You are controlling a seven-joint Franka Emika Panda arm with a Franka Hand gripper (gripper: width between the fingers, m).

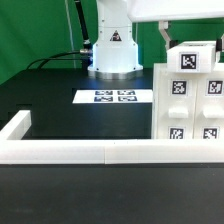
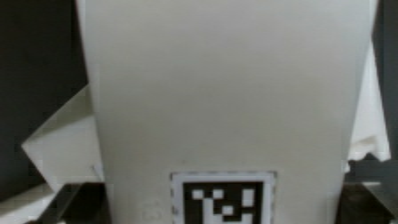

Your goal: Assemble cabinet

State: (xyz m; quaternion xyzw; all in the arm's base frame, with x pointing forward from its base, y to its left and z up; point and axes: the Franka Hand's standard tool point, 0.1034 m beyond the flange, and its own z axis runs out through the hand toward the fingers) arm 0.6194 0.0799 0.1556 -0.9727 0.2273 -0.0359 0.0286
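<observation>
on the black bench (image 1: 60,110), the marker board (image 1: 114,97) lies near the middle, and the cabinet (image 1: 193,100) stands upright at the exterior view's right, under the tool (image 1: 190,38), which grips a white tagged block on top of it.

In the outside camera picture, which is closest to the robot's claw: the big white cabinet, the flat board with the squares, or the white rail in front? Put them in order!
The gripper is at the top of the exterior view's right.
1. The cabinet, right under it, on that view's right.
2. The marker board, flat mid-table, toward that view's left.
3. The white rail, along the table's front edge, farthest.
</observation>
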